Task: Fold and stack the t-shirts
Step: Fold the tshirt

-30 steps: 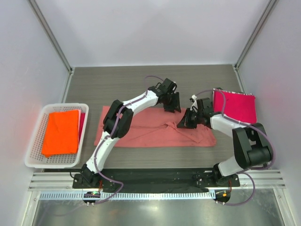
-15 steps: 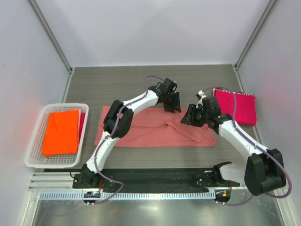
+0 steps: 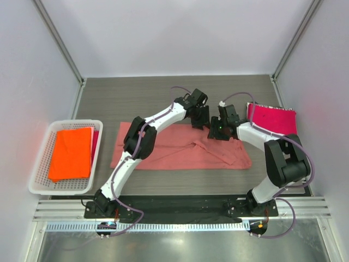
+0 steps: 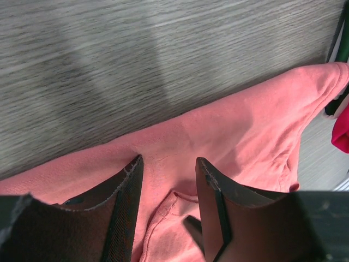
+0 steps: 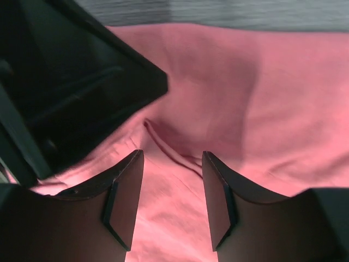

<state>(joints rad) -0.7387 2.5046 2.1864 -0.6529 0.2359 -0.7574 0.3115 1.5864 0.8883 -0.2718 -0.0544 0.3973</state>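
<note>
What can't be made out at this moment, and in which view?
- Top view: the left gripper and right gripper hide their own fingertips, so contact with the salmon-pink t-shirt is unclear.
- Top view: the orange t-shirt covers most of a reddish cloth in the basket; unidentifiable.
- Left wrist view: magenta cloth cut off by the right edge.
- Right wrist view: a dark shape, blurred, too close to name.

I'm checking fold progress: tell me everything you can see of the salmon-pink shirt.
The salmon-pink t-shirt is soft cloth, lying wrinkled across the middle of the grey table, already folded lengthwise into a long strip. A seamed edge shows near its far side, under the open left end effector and right end effector.
</note>
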